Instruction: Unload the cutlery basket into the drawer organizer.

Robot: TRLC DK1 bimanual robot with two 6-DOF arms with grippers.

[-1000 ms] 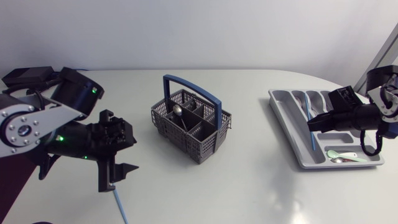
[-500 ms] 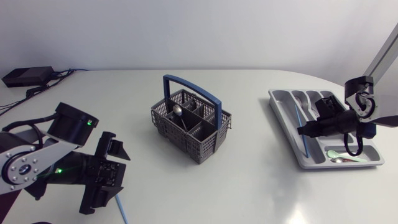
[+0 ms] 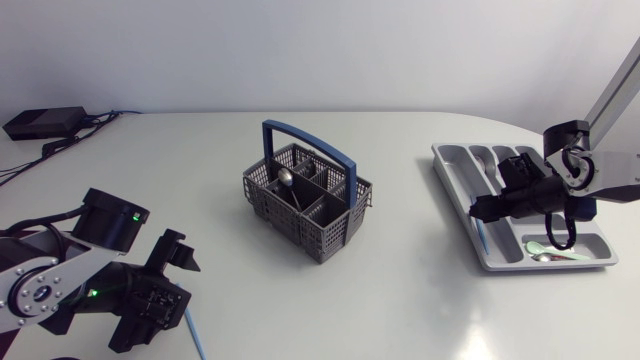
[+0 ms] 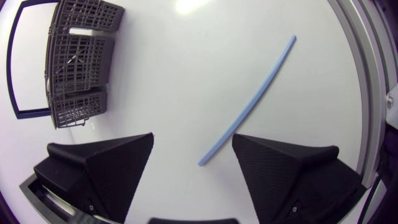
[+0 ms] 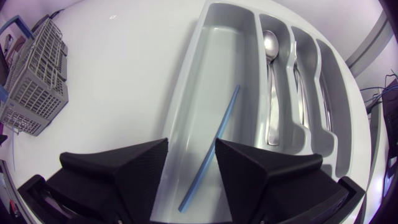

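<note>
Lying lengthwise, perhaps slightly skewed, in organizer [image 5: 205, 68]: blue straw [image 5: 211, 146]; left gripper [image 4: 193, 137], right gripper [image 5: 191, 142] fingers apart.

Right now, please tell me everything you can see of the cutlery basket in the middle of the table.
The cutlery basket is a grey box that looks like plastic, with mesh walls and inner dividers that form several compartments. A blue arched handle spans it from end to end. It stands upright on the white table, near the middle, turned diagonally to the table's edges. One metal spoon leans in a compartment, bowl up; I can make out nothing else inside. Only the table and the spoon touch it.
</note>
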